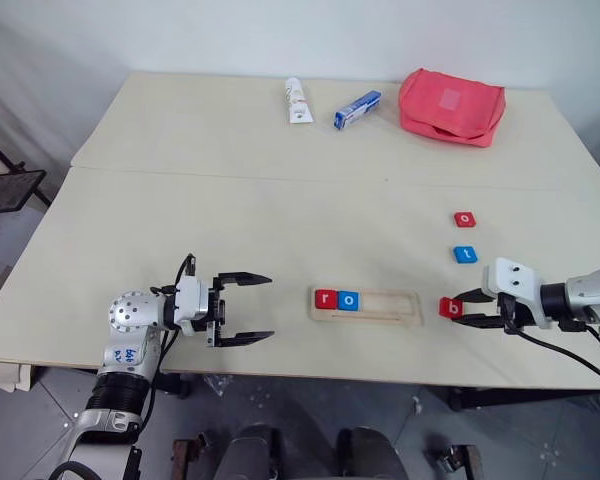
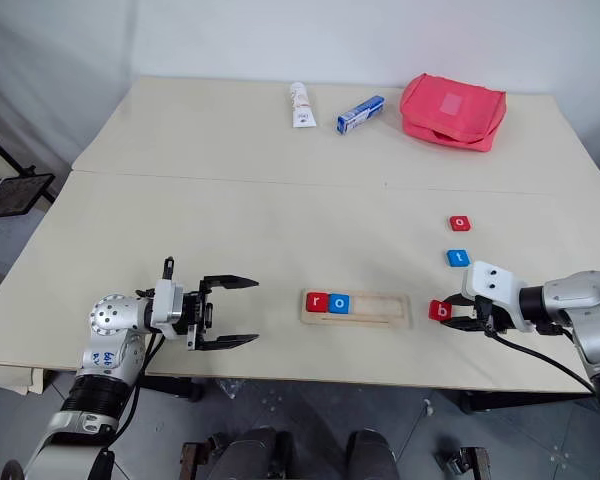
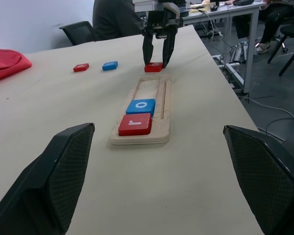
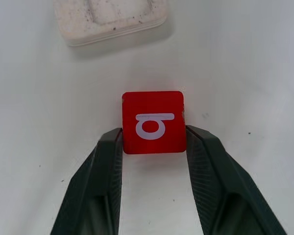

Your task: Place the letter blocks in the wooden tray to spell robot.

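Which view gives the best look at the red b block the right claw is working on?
The right wrist view: the red b block sits large between the right claw, its fingers against both sides. The head views show it small, beside the wooden tray. The left wrist view shows it far off beyond the tray.

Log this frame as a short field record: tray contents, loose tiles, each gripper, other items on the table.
tray: wooden tray near the table's front edge, holding red r block and blue o block side by side at its left end; rest of groove bare
loose tiles: red o block, blue t block, both right of the tray
right gripper: fingers closed against both sides of red b block, block on the table
left gripper: open, holding nothing
other items: white tube, blue-and-white box, red pouch at the far edge
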